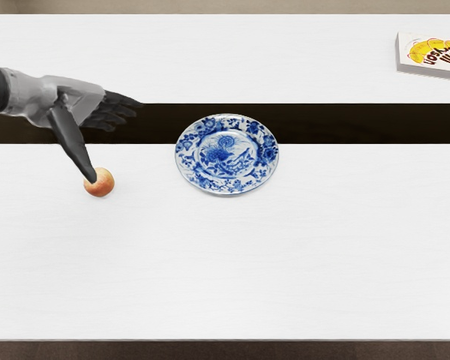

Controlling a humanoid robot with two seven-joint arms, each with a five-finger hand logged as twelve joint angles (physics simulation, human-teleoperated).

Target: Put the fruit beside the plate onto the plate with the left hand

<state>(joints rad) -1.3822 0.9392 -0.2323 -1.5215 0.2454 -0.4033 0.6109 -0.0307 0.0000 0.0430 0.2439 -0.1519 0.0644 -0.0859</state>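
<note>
The left hand (81,111) is held released, fingers stretched out, nothing grasped. Its thumb (73,146) is pointed down onto the apple (100,184), just beneath. The plate (264,154) is seen farther off, past the fingertips.

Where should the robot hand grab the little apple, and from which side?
Probably around its round middle, fingers on opposite sides, coming down from above-left. The apple is a small ball sitting free on the table, and the left robot hand hovers there, one finger at its top.
</note>
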